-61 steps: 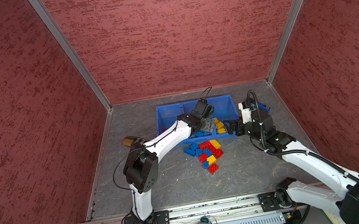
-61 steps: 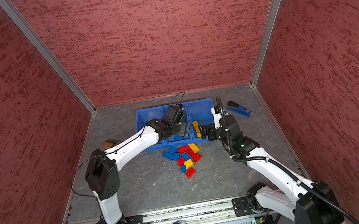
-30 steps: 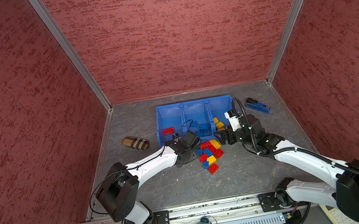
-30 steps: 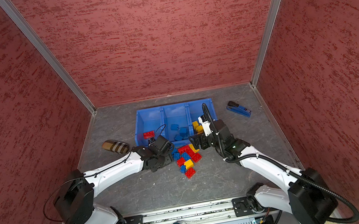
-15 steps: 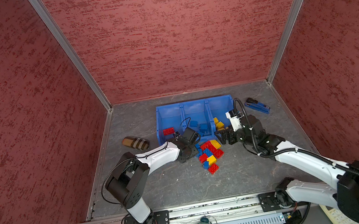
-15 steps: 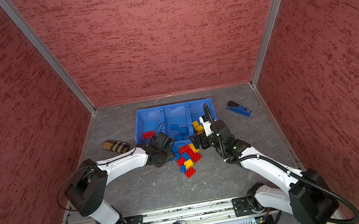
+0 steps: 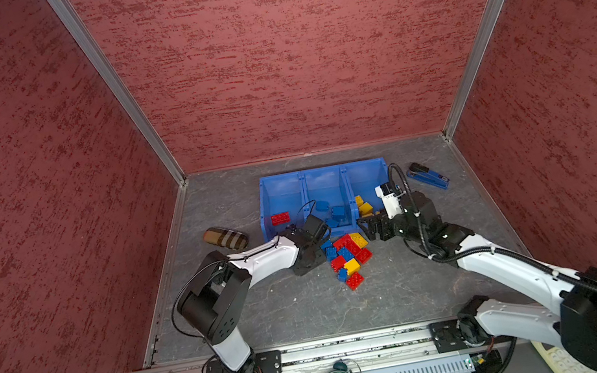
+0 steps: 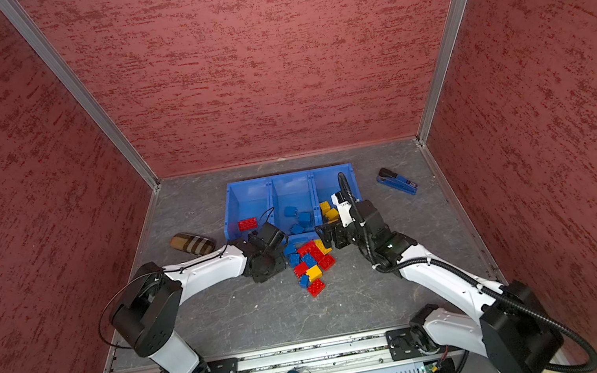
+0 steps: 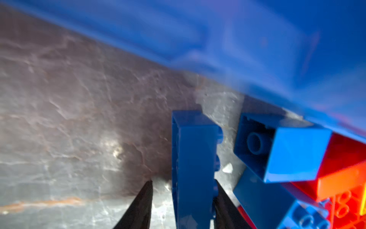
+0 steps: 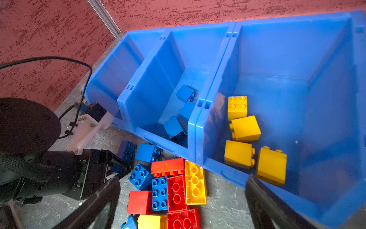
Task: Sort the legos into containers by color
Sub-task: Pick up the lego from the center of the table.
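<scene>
Legos (image 7: 346,256) lie heaped on the counter (image 7: 290,313) just before the containers (image 7: 323,185) (some already sorted inside). Left jaws straddle a blue brick (image 9: 194,158), one side touching, not yet clenched; right jaws gape wide, empty.

Both top views are bright, evenly lit from overhead and sharp, with soft shadows on the tabletop (image 7: 302,311) and wide-angle stretching toward the frame edges. The left wrist view is motion-smeared across the containers (image 9: 257,39), with 1 glare spot on the tabletop. The right wrist view is crisp, except the defocused fingers (image 10: 99,202) of the right end effector (image 10: 182,185).
</scene>
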Tool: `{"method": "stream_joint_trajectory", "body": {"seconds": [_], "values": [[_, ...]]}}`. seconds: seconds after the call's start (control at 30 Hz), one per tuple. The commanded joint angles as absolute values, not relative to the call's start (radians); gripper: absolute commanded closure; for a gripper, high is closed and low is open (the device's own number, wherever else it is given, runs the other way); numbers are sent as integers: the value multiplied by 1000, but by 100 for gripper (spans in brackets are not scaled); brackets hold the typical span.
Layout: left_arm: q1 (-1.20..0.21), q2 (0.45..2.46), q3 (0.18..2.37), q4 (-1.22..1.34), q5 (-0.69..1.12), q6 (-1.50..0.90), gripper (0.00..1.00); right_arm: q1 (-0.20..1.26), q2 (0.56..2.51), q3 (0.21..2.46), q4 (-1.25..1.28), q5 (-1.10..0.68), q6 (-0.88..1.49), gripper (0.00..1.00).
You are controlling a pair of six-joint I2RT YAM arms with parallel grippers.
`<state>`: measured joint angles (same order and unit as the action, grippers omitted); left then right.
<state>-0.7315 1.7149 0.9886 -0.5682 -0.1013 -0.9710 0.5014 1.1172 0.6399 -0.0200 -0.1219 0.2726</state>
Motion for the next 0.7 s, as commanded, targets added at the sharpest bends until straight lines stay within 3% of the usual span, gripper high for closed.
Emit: {"method": "stream_joint_trajectory", "body": {"seconds": [0.0,0.2,0.53,0.67], "values": [[-720,1751,1001,-614,-156,-928,53,505,1120,653,13,-104,266,1],[-720,1801,1017,-603,-235,-849,57,505,1108,648,18,-97,267,1],[-811,1708,1034,-726,-310,-820,100,505,1103,650,15,-95,270,1],[-882,1614,1051,-887,-374,-834,100,505,1097,651,9,-94,262,1]]}}
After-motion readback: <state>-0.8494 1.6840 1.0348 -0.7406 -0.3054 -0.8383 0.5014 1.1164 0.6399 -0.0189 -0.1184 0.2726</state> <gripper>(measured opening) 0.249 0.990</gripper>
